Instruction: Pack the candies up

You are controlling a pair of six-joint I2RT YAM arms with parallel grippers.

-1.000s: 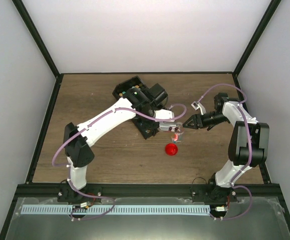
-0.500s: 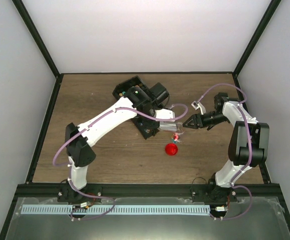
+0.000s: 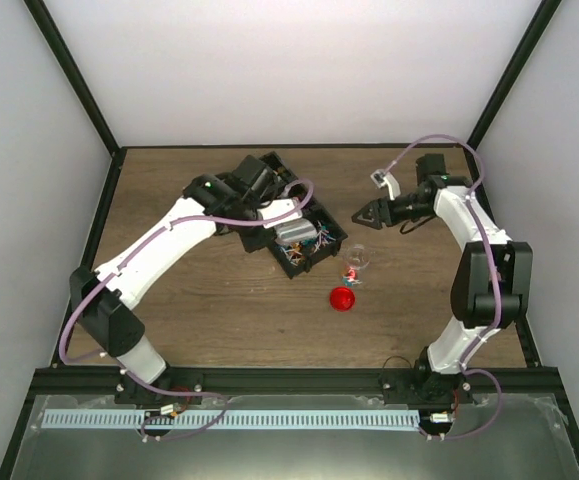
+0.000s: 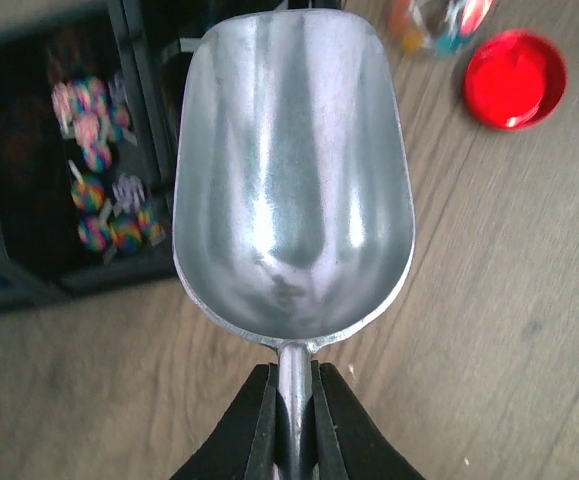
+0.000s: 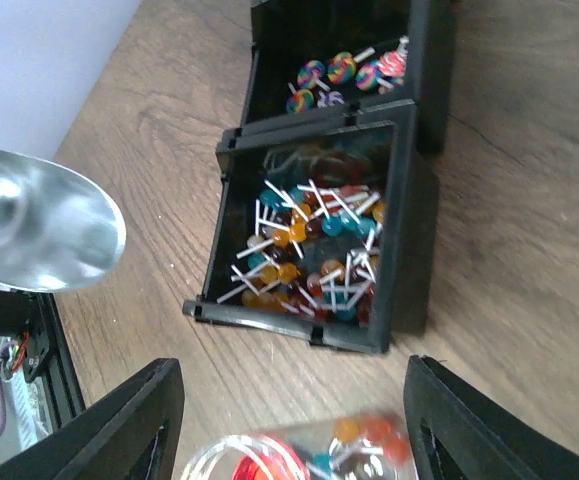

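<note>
The wooden table (image 3: 199, 310) holds everything. On it sits the black box (image 5: 409, 250), split into parts so that different kinds stay apart.

The left gripper (image 4: 291, 400) has its jaws pinched tight on the thin handle of the metal scoop (image 4: 294, 190), so the scoop cannot wobble. The scoop is empty and hangs close by the box. I think it is there to dig up a load.

The right gripper (image 3: 361, 215) hangs off to the side with its jaws wide apart and nothing in them, out of the scoop's way.

The clear jar (image 3: 357, 262) stands near the box. Its red lid (image 3: 342, 298) lies on the table beside it, so the top of the jar is open for filling.

Smallest are the candies (image 5: 314, 245). Most lie heaped in the parts of the box, and only a few are in the jar.
</note>
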